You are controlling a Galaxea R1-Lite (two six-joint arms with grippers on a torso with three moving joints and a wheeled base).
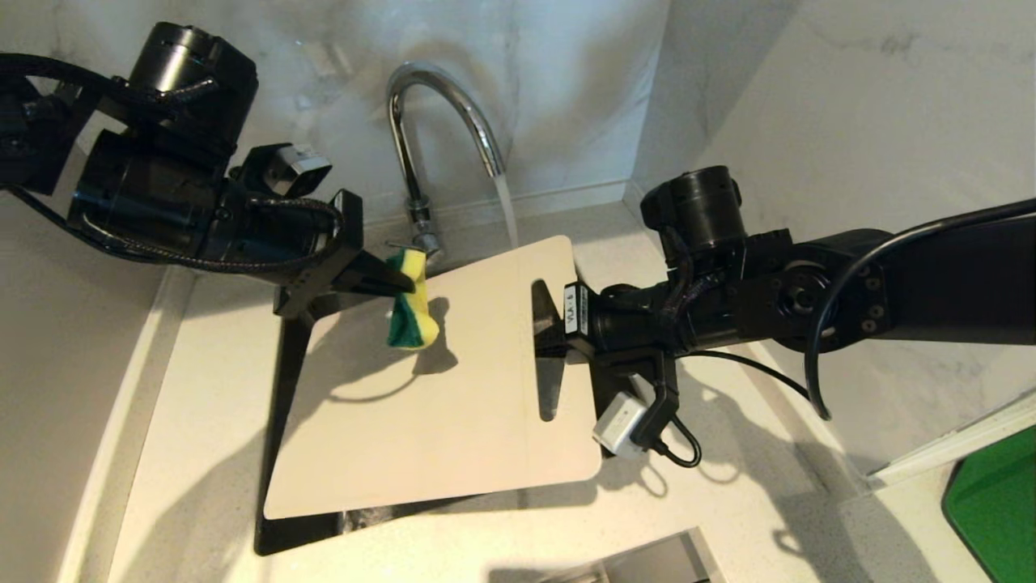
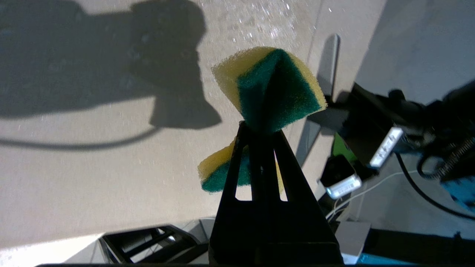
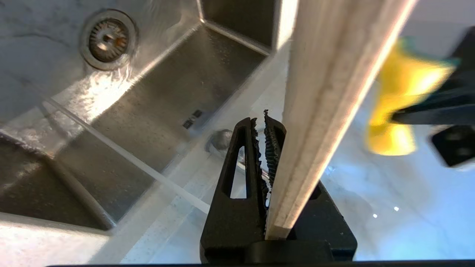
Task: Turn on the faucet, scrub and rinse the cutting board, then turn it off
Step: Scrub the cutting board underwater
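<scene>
1. Water is running from the tall chrome gooseneck faucet [image 1: 441, 121]; its stream falls past the far edge of the large cream-white rectangular cutting board [image 1: 437, 389], which you hold tilted over the steel sink [image 3: 156, 96].

2. Your right gripper [image 1: 544, 320] is clamped on the board's short end beside the elongated slot handle [image 1: 548, 397]. In the right wrist view the board's edge sits between its ribbed fingers [image 3: 243, 174].

3. Your left gripper [image 1: 401, 285] is clenched tight on the small green-and-yellow sponge [image 1: 411, 312], pinching it at the middle so both ends flare out. The sponge hangs just ahead of those fingertips, above the board's upper face near the corner by the faucet's base; whether it already touches the board you cannot tell.

4. Handling, as a judgement: the board looks stiff and flat, and wet it will likely be slick — a one-end grip lets it lever or slip when you press on the far side. Keep the hold by the slot, where the edge gives purchase, and scrub with modest pressure.

5. The sponge is soft and springy — it will fold under the fingers, so lead with its flared green face rather than the fingertips.

6. Stage, by my reading: faucet on, scrubbing under way or about to start; rinsing and shutting off the tap remain.
</scene>
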